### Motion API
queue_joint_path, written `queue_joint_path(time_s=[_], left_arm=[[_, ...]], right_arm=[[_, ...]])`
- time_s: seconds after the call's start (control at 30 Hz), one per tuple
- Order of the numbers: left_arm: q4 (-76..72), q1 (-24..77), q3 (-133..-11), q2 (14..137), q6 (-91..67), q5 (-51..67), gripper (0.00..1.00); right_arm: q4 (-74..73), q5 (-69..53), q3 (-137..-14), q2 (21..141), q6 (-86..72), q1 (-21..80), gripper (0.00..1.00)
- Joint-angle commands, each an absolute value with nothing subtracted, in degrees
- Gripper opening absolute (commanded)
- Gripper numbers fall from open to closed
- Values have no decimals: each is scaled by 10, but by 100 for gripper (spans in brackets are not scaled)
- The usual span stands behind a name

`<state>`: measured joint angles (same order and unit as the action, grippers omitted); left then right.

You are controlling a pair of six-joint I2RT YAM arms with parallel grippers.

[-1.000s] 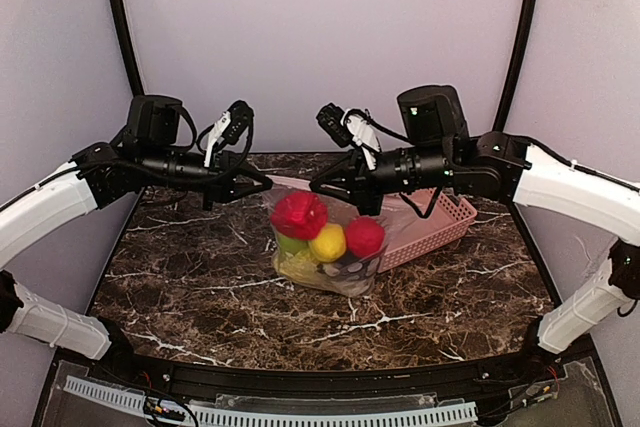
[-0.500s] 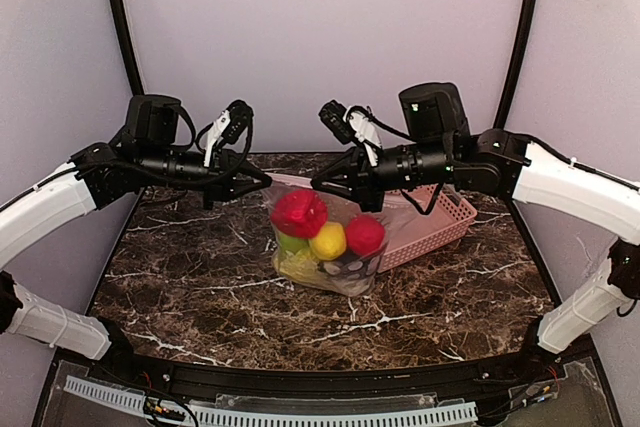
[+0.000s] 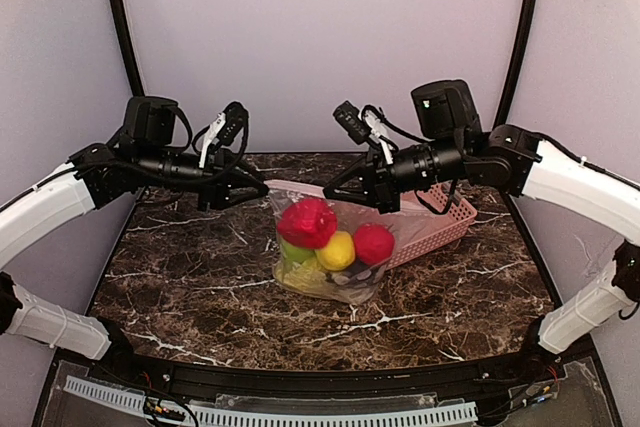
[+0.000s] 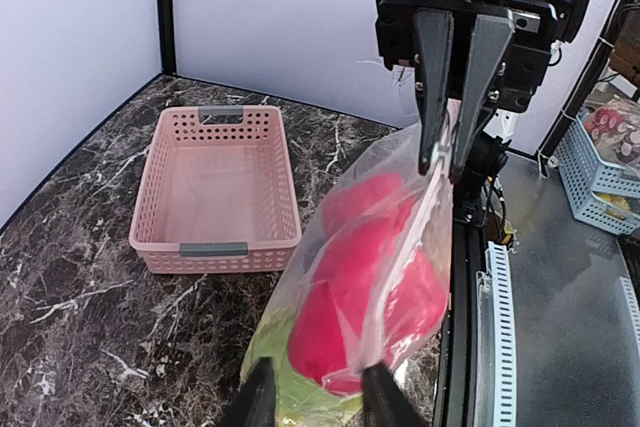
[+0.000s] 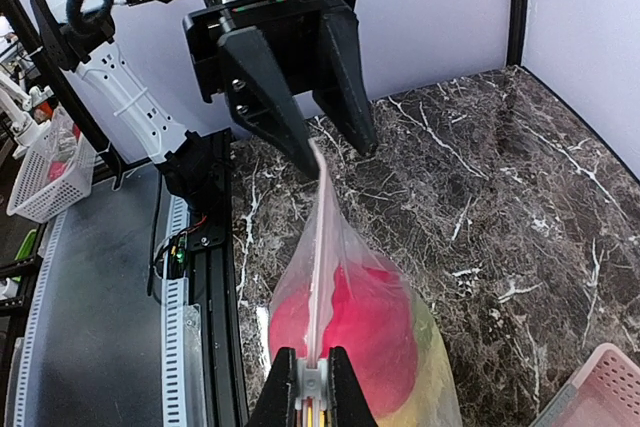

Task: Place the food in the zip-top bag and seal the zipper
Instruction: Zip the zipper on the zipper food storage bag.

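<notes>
The zip-top bag [image 3: 345, 282] hangs over the table's middle, holding the food: a red bell pepper [image 3: 305, 222], a yellow piece [image 3: 338, 250], a red round piece [image 3: 373, 243] and yellow-green cabbage [image 3: 298, 269]. The zipper [image 5: 320, 237] runs as a taut pale strip along the bag's top. My right gripper [image 5: 312, 387] is shut on the strip partway along. My left gripper [image 4: 320, 402] stands open at the left end, its fingers [image 5: 340, 77] apart on either side of the strip's tip. In the top view the left gripper [image 3: 262, 187] and right gripper [image 3: 330, 190] face each other above the bag.
A pink lattice basket [image 3: 450, 219] with nothing in it stands behind and to the right of the bag, partly under my right arm. In the left wrist view the basket [image 4: 160, 187] lies to the left of the bag. A black rail edges the table's near side.
My left gripper has opened and let go of the bag's left end. My right gripper has drawn to the right with the strip, and the bag has shifted slightly right.
</notes>
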<state>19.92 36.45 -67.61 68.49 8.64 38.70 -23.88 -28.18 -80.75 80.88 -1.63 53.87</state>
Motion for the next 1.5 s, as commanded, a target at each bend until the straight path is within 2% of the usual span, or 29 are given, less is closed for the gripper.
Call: queue_joint_path(time_s=[0.0,0.07,0.2,0.27,0.4,0.47,0.63,0.8,0.83,0.87,0.9,0.93,1.07,1.1,1.2,1.47], left_arm=[[190,371,-665,680,46,408,62],[168,376,-657,682,35,413,78],[138,381,-654,702,18,435,95],[125,395,-658,714,14,441,98],[95,426,-668,741,4,437,98],[65,432,-669,752,-17,439,95],[32,443,-670,771,-35,441,77],[8,449,-669,779,-49,443,64],[6,450,-668,781,-52,446,59],[3,451,-668,782,-54,448,48],[2,451,-668,784,-57,451,43],[3,451,-668,784,-57,452,33],[3,452,-665,785,-58,460,7],[3,453,-665,785,-59,463,4],[2,453,-665,787,-60,470,1],[3,456,-665,787,-57,485,1]], right_arm=[[-253,-322,-823,798,-32,530,0],[-246,-329,-825,804,-33,530,0],[-234,-340,-828,811,-37,531,0],[-230,-340,-830,814,-38,531,0],[-220,-348,-830,818,-40,532,0],[-218,-347,-829,819,-40,532,0],[-216,-347,-826,821,-38,531,0],[-213,-343,-824,823,-37,531,0],[-213,-343,-824,823,-36,532,0],[-212,-342,-824,824,-36,532,0],[-211,-342,-824,824,-36,532,0],[-211,-342,-824,824,-36,532,0],[-211,-339,-829,831,-34,532,0],[-212,-337,-830,835,-34,532,0],[-211,-331,-834,842,-31,532,0],[-212,-320,-854,863,-25,535,0]])
